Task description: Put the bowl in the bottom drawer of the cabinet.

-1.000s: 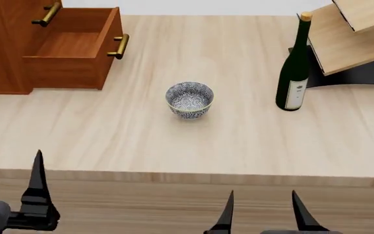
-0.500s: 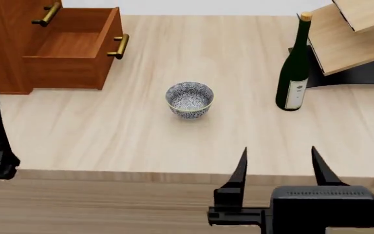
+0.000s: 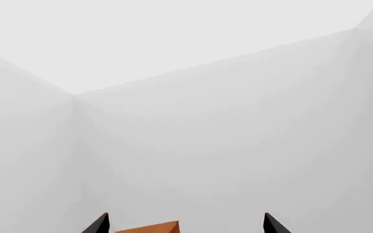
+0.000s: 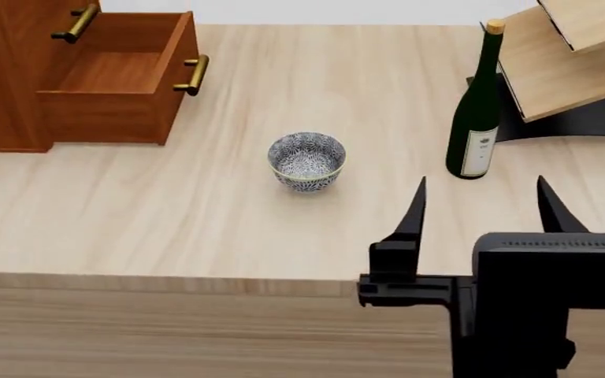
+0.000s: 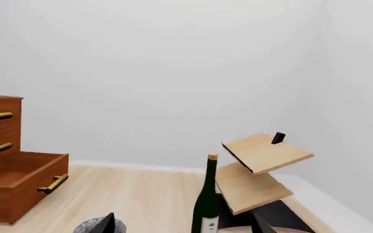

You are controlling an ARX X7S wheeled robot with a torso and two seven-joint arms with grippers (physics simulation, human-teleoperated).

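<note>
On table: bowl (image 4: 306,160) free | right end effector (image 4: 481,206) apart | left wrist view: left end effector (image 3: 185,224) apart

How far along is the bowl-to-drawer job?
Done: the bottom drawer of the cabinet is pulled open and looks empty. In hand: nothing held; the right claw is open, near the table's front edge, to the right of the bowl. The left claw is open and absent from the head view. Left: grasp the bowl, which sits on the table, carry it and set it in the drawer.
</note>
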